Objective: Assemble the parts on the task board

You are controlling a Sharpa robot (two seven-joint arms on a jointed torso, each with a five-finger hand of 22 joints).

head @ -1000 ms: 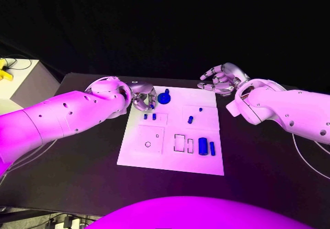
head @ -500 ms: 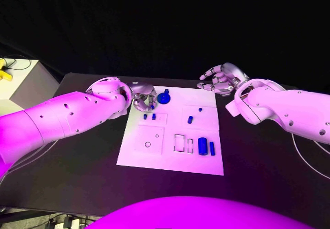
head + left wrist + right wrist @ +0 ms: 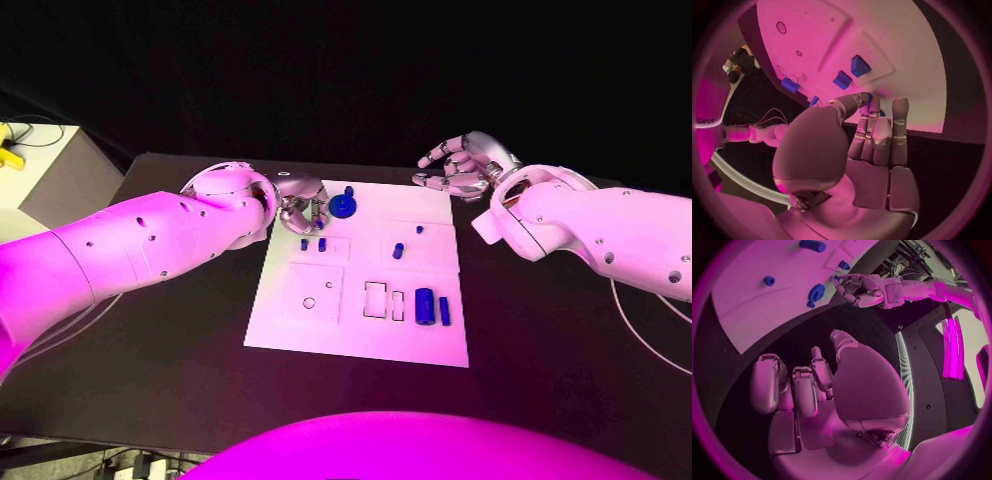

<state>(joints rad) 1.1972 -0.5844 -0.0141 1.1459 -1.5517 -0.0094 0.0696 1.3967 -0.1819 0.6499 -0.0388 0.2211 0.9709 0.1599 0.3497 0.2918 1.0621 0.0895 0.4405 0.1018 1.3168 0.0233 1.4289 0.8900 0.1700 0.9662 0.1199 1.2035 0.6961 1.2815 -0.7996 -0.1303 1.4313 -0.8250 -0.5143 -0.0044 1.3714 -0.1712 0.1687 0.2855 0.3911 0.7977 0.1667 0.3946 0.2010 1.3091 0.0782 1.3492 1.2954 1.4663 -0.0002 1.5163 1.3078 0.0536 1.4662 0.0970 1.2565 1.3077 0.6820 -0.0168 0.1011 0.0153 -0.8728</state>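
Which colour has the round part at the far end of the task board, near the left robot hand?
Blue; the round part shows best in the head view.

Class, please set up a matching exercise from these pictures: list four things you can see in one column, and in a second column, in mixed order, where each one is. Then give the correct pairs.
Things:
1. left hand
2. right hand
3. round blue part
4. long blue cylinder

Places:
A. off the white board, above the black table past its far right corner
B. on the board's near right part, beside a thinner blue piece
C. at the board's far left corner, next to the round blue part
D. on the board's far edge, just right of the left hand

Pairs: 1-C, 2-A, 3-D, 4-B
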